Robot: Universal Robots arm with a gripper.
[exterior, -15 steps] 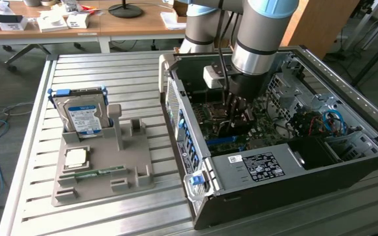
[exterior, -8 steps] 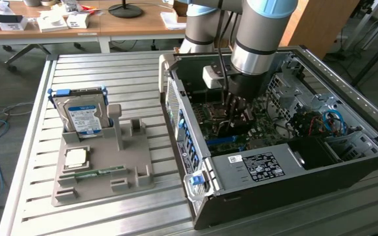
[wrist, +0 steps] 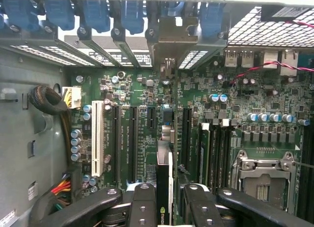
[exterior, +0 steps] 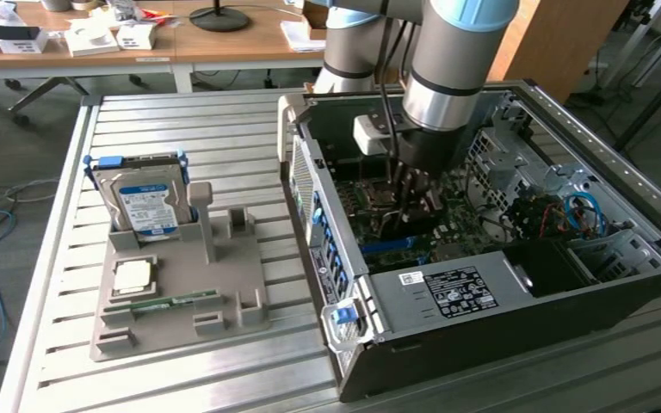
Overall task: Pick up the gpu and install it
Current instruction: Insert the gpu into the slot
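Inside the open computer case (exterior: 423, 344), at about 3 o'clock from the middle of the exterior view, the arm (exterior: 451, 52) reaches straight down and the gripper (exterior: 409, 196) hangs close over the motherboard (exterior: 468, 215). Its fingers (wrist: 143, 207) are closed on the gpu (wrist: 166, 188), pinching the thin card from both faces. In the wrist view the card stands on edge between the black pads (a small logo shows on its near end). Its pale metal bracket (wrist: 169, 45) lines up with the row of rear slot openings, among the blue clips (wrist: 95, 13). A long dark expansion slot (wrist: 133, 138) shows on either side of the card. Whether its lower edge is seated in the board or just above it, I cannot tell. A white slot (wrist: 97, 138) lies a little further off on one side, and the processor socket (wrist: 262, 180) on the other.

On the slatted metal table (exterior: 193, 120), at 9 o'clock from the case and well apart from the gripper, sits a grey holder (exterior: 233, 301). A hard drive (exterior: 141, 194) with a blue label stands upright at the holder's 12 o'clock end. A processor chip (exterior: 133, 275) lies flat toward 6 o'clock from the drive. A RAM stick (exterior: 176, 302) stands on its long edge just beside the chip, at its 5 o'clock. Wooden desks (exterior: 238, 43) with small boxes stand at 11 o'clock, beyond the table.
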